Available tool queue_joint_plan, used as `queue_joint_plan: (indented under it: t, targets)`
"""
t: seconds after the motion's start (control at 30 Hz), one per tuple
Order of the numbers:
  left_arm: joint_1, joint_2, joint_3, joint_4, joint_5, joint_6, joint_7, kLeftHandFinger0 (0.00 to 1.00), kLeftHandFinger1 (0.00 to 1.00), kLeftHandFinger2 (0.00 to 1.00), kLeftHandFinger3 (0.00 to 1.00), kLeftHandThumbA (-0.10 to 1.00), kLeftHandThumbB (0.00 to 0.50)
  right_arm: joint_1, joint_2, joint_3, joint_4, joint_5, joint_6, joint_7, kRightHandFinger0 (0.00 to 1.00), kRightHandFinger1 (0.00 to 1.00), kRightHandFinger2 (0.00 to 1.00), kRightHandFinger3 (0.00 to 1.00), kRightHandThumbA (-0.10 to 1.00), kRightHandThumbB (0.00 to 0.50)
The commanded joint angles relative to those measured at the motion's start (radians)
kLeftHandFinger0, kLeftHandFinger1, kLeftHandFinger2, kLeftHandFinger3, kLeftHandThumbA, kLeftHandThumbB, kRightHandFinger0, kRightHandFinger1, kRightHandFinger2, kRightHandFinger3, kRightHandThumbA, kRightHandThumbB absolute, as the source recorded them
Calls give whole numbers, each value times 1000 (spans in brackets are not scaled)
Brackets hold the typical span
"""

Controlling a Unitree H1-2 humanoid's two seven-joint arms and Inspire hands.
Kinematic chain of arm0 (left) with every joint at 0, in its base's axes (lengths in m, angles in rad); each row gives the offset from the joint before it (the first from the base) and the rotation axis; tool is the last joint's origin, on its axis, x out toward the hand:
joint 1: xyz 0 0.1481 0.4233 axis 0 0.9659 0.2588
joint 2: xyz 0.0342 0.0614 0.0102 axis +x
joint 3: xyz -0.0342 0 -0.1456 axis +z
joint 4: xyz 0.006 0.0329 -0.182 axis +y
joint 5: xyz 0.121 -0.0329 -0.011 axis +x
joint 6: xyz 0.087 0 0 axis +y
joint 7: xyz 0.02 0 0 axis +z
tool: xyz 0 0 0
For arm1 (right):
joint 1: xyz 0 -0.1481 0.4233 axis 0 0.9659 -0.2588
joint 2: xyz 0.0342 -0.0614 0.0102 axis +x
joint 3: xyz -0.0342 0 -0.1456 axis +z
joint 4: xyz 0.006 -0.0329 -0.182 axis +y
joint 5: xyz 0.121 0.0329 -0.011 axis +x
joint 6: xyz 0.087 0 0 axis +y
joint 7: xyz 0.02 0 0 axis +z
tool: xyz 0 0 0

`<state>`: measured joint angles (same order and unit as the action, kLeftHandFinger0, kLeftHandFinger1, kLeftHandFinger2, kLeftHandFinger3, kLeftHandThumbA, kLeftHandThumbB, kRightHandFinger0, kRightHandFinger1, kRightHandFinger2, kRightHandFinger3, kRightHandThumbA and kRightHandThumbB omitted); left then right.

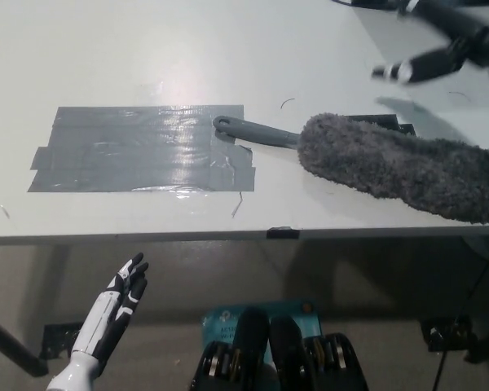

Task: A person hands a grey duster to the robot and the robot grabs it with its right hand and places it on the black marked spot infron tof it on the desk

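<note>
The grey duster [399, 167] lies flat on the desk [147, 57]. Its fluffy head covers most of the black marked spot [383, 124], of which only the far edge shows. Its dark handle [253, 133] points left, with the tip resting on the grey tape patch [143, 148]. My black right hand [444, 37] is raised at the upper right, apart from the duster, open and holding nothing. My white left hand [118, 305] hangs below the desk's front edge at the lower left, fingers apart and empty.
The desk's front edge [228, 236] runs across the picture, with a small dark clip [281, 233] on it. A dark cable [464, 305] hangs at the right below the desk. A dark object sits at the far top right edge.
</note>
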<state>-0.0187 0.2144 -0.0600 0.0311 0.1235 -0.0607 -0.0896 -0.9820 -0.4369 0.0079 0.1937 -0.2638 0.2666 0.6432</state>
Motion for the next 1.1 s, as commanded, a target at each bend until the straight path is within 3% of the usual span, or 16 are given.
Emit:
queue_joint_plan:
  t: [0.0,0.07,0.13,0.27,0.33,0.37,0.4,0.5,0.6,0.63,0.73,0.9,0.97,1.07]
  targets:
    - [-30,17,-1,-35,-8,-17,-22,1000,1000,1000,1000,945,68,-186,-105,-200,-276,248,126,-12,1000,1000,1000,1000,833,495]
    - [-34,18,-1,-27,-4,-32,-19,1000,1000,1000,1000,939,67,-175,-102,-242,-347,293,155,-14,1000,1000,1000,1000,808,472]
    - [-39,17,-2,-22,-2,-36,-18,1000,1000,1000,1000,939,71,-138,-109,-247,-453,285,166,-17,1000,1000,1000,1000,873,500]
    - [-48,16,-5,-20,2,-30,-19,1000,1000,1000,1000,955,75,12,-90,-256,-772,271,192,-44,1000,1000,1000,1000,951,500]
    - [-43,16,-6,-20,6,-32,-16,1000,1000,1000,1000,961,74,97,-52,-272,-898,307,203,-78,1000,1000,1000,1000,935,490]
    - [-40,15,-5,-20,4,-32,-16,1000,1000,1000,1000,962,75,151,-27,-278,-957,344,203,-96,1000,1000,1000,1000,898,458]
    - [-21,17,-6,-26,2,-28,-20,1000,1000,1000,1000,967,78,257,5,-275,-1042,415,203,-147,1000,1000,1000,1000,862,463]
    - [-6,13,-9,-25,-4,-22,-23,1000,1000,1000,1000,962,91,449,90,-262,-1144,420,201,-168,1000,1000,1000,1000,861,448]
    - [6,8,-15,-24,0,-23,-23,1000,1000,1000,1000,954,86,602,132,-224,-1144,433,152,-164,1000,1000,1000,1000,827,423]
    - [13,9,-17,-25,4,-27,-22,1000,1000,1000,1000,949,84,689,163,-189,-1144,406,144,-150,1000,1000,1000,1000,791,388]
    - [26,7,-17,-26,1,-33,-20,1000,1000,1000,1000,934,79,808,218,-137,-1106,341,125,-129,1000,1000,1000,1000,813,355]
    - [52,2,-26,-27,6,-48,-16,1000,1000,1000,1000,912,75,955,298,-52,-869,198,-29,-164,1000,1000,1000,1000,878,391]
    - [67,5,-33,-34,11,-46,-16,1000,1000,1000,1000,919,85,989,311,-14,-729,145,-99,-193,1000,1000,1000,1000,878,345]
    - [76,8,-40,-34,12,-51,-12,1000,1000,1000,1000,922,77,1001,315,29,-561,68,-189,-245,1000,1000,1000,1000,881,333]
